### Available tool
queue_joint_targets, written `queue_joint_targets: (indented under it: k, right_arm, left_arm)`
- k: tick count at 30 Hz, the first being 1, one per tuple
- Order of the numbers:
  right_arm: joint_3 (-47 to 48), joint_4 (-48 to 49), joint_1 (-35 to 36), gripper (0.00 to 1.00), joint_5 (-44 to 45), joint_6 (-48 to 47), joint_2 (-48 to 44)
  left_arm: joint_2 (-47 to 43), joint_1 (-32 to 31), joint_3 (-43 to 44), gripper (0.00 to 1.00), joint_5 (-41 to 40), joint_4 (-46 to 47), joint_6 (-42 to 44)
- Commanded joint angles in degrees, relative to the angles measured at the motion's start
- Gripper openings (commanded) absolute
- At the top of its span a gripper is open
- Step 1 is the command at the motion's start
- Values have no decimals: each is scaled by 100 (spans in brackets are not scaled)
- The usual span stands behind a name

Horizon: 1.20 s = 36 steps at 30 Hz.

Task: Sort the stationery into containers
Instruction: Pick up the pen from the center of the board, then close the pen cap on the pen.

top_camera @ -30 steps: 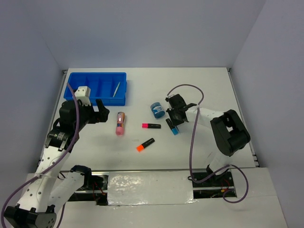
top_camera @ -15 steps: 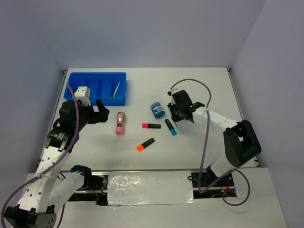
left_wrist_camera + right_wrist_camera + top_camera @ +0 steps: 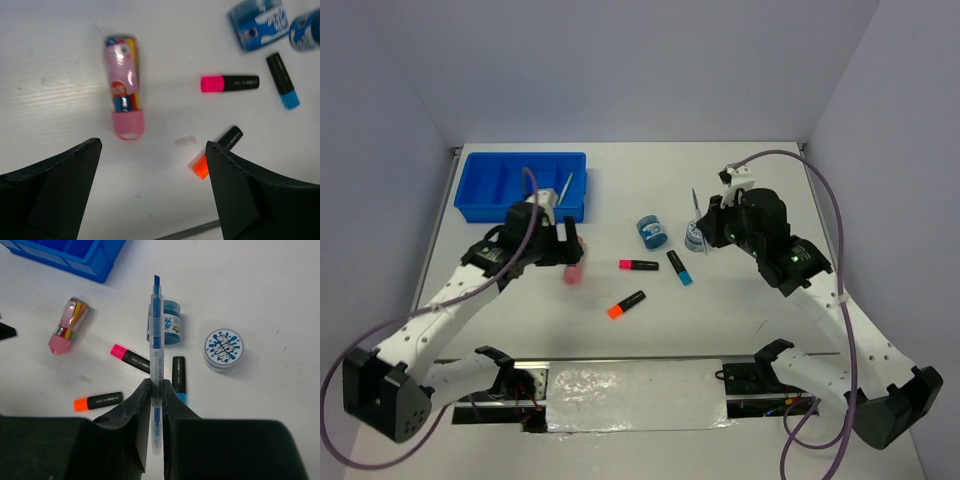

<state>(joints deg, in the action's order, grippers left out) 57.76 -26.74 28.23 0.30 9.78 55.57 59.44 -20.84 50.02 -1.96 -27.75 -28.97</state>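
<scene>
Tray (image 3: 520, 185), bright blue, sat at the far left corner of the table (image 3: 760, 165), with a thin pale pen (image 3: 565, 187) in its rightmost compartment; bare surface ran along the far edge to its right. Just near of the tray, the left gripper (image 3: 150, 190) hung with jaws spread wide and nothing between them. The top view showed only the cap end of the pink tube (image 3: 124, 90) under it, while the wrist view showed the whole tube. Mid-table lay the pink-ended marker (image 3: 638, 265), the orange-ended marker (image 3: 627, 304) and the blue-ended marker (image 3: 680, 267), all apart, with room toward the near edge. A pale scrap (image 3: 185, 141) beside the orange one showed only in the wrist views. Further right, one blue jar (image 3: 652, 232) lay on its side and another (image 3: 223, 349) stood lid up. Above them the right gripper (image 3: 156, 390) was clamped on a thin blue pen (image 3: 156, 340), lifted off the table.
</scene>
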Motion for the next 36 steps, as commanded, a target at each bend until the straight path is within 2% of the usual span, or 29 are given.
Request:
queue_joint_targets:
  k: [1, 2, 4, 8, 11, 12, 13, 14, 15, 17, 20, 24, 27, 30, 36]
  right_arm:
    - [-71, -481, -10, 0, -301, 129, -230]
    - [-124, -490, -2, 0, -415, 138, -301]
    - [-299, -472, -10, 0, -635, 190, -511]
    - [-590, -393, -1, 0, -794, 226, -802]
    - [-687, -428, -1, 0, -794, 182, -837]
    - [-713, -420, 7, 0, -812, 173, -846]
    - [-774, -367, 7, 0, -838, 182, -864]
    - [-792, -332, 7, 0, -847, 191, -872]
    - [-818, -297, -10, 0, -856, 200, -890]
    - [-845, -253, 7, 0, -899, 226, -925]
    - [-854, -261, 7, 0, -970, 235, -1013]
    - [-828, -402, 7, 0, -961, 200, -1214]
    - [-854, -455, -2, 0, -1014, 208, -1373]
    - [-801, -542, 7, 0, -1110, 200, -1409]
    - [-792, -666, 16, 0, -1198, 147, -1567]
  left_arm:
    - [732, -972, 586, 97, -751, -108, -354]
    - [927, -1323, 684, 96, -858, -125, -381]
    - [1437, -1501, 939, 95, -1104, -239, -688]
    - [1702, -1765, 983, 93, -1691, -363, -1478]
    - [1624, -1905, 904, 92, -2254, -931, -2785]
    - [1597, -1967, 896, 92, -2396, -1117, -3616]
    - [1580, -2055, 896, 92, -2528, -1293, -4025]
    - [1588, -2238, 896, 90, -2790, -1512, -5090]
    - [1606, -2327, 869, 88, -2862, -1975, -5614]
    - [1676, -2494, 808, 78, -2837, -2155, -6363]
    - [1948, -2495, 842, 77, -2425, -2279, -7269]
    - [2404, -2521, 1054, 76, -2204, -2402, -7982]
    - [2703, -2530, 1062, 73, -1853, -2069, -8229]
    - [3222, -2539, 1360, 72, -1651, -2173, -8467]
    - [3768, -2679, 1845, 72, -1861, -2490, -8801]
